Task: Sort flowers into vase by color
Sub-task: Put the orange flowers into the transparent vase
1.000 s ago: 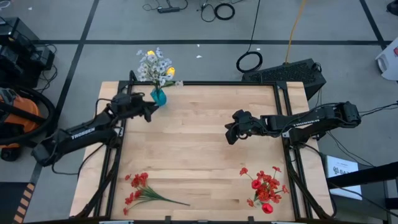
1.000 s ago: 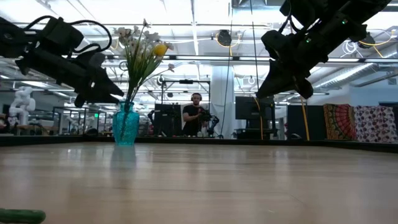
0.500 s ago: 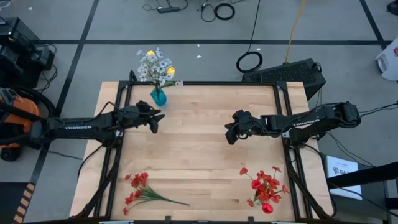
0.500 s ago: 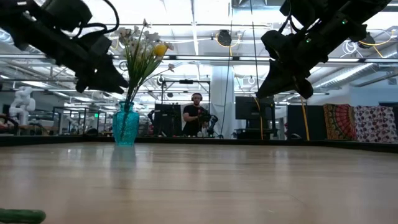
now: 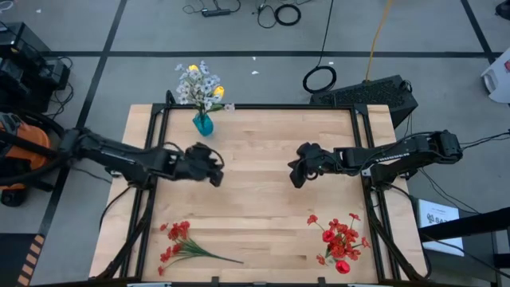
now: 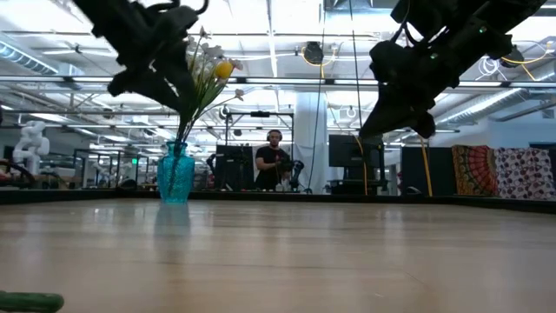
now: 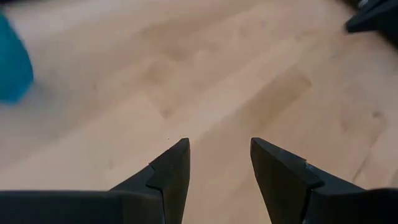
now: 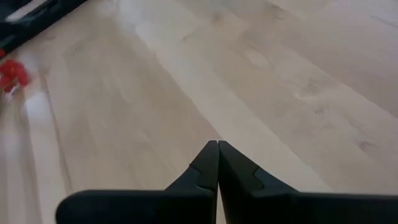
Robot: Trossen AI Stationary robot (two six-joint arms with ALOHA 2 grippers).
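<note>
While the vase [image 5: 203, 123] stands behind, left jaws [image 5: 215, 169] gape empty; right jaws [image 5: 296, 178] closed.

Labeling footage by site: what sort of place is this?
Probably a robotics lab or workshop: cables strewn on the taped floor, exposed ceiling ducts, and a person at monitors beyond the wooden table.

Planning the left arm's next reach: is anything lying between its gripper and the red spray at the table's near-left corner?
Nothing visible: bare wood lies between the open left gripper and the red spray.
</note>
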